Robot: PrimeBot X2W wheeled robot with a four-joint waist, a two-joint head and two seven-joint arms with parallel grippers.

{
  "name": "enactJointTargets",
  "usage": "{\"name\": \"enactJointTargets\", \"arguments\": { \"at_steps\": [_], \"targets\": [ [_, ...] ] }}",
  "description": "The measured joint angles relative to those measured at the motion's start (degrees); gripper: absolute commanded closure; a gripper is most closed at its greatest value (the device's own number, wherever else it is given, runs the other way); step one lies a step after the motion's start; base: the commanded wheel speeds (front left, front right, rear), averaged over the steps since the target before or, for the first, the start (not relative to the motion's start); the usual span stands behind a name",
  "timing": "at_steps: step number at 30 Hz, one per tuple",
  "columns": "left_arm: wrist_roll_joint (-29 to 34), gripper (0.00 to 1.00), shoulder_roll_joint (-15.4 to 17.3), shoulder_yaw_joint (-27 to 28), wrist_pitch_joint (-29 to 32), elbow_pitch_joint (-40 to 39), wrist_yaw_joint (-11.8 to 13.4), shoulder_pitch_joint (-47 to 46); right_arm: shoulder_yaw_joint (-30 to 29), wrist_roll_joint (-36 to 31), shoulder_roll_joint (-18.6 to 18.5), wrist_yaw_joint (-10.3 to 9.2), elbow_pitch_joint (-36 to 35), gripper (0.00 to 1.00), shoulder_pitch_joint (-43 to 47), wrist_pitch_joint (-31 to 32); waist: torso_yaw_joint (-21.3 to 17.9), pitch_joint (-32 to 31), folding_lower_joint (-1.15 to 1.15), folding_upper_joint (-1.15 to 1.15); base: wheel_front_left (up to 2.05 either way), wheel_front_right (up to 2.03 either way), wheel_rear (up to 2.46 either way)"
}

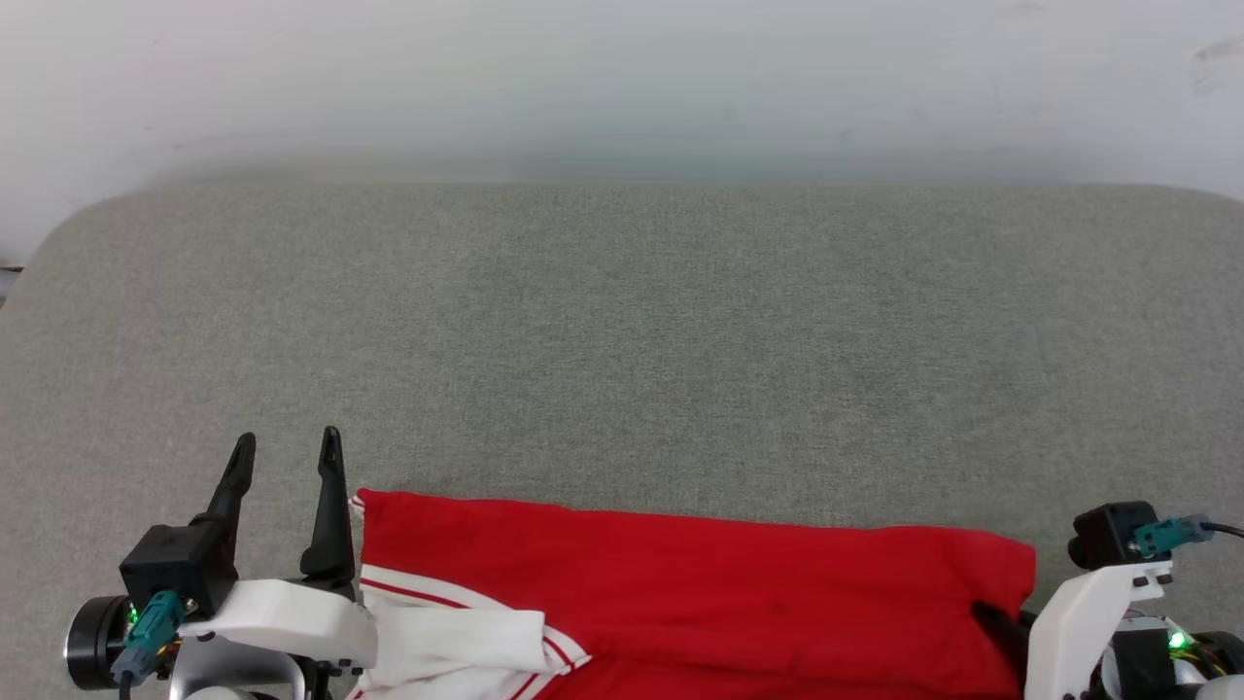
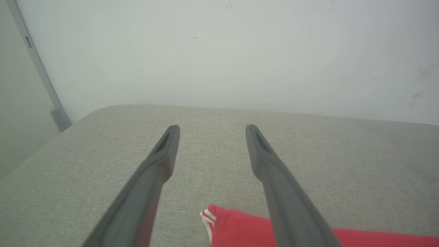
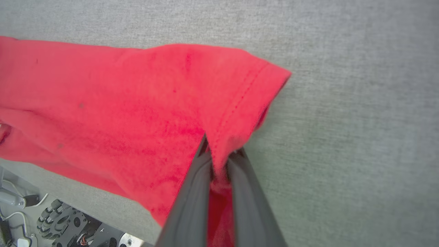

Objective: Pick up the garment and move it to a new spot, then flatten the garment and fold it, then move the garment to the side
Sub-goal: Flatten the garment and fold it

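On the grey cushion (image 1: 622, 340), the shirt (image 1: 700, 583) lies at 6 o'clock. At 5 o'clock the right gripper (image 3: 221, 154) is clamped on its hem corner. At 7 o'clock the left gripper (image 1: 288, 439) stands released, just beside the striped sleeve

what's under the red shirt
The red shirt lies on the grey fabric surface, which shows beyond its edges. Whatever sits beneath the cloth itself is covered. The right pincer pinches its hemmed corner.
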Motion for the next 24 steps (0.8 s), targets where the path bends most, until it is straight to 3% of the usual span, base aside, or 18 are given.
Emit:
{"name": "enactJointTargets", "arguments": {
  "at_steps": [5,13,19,24],
  "targets": [
    [0.01,0.00,0.36,0.37,0.10,-0.75,1.10,1.88,-3.02,-0.04,-2.27,0.00,-0.26,1.00,0.02,0.71,-1.72,-1.29,0.00,0.00,0.00,0.00,0.00],
    [0.37,0.00,1.13,-0.07,1.11,-2.00,1.79,3.40,-13.90,0.12,-3.87,-0.01,0.66,1.00,2.18,2.82,-2.98,-2.99,0.00,0.00,0.00,0.00,0.00],
    [0.33,0.00,1.93,-0.04,2.25,-2.85,2.09,3.96,-17.46,9.48,1.44,-0.01,0.09,1.00,2.16,8.01,-3.05,-3.78,0.00,0.00,0.00,0.00,0.00],
    [0.34,0.00,2.43,-0.21,3.31,-3.79,2.36,4.10,-16.37,24.26,8.93,-0.02,-2.58,1.00,2.10,15.77,-2.18,-3.97,0.00,0.00,0.00,0.00,0.00]
  ]
}}
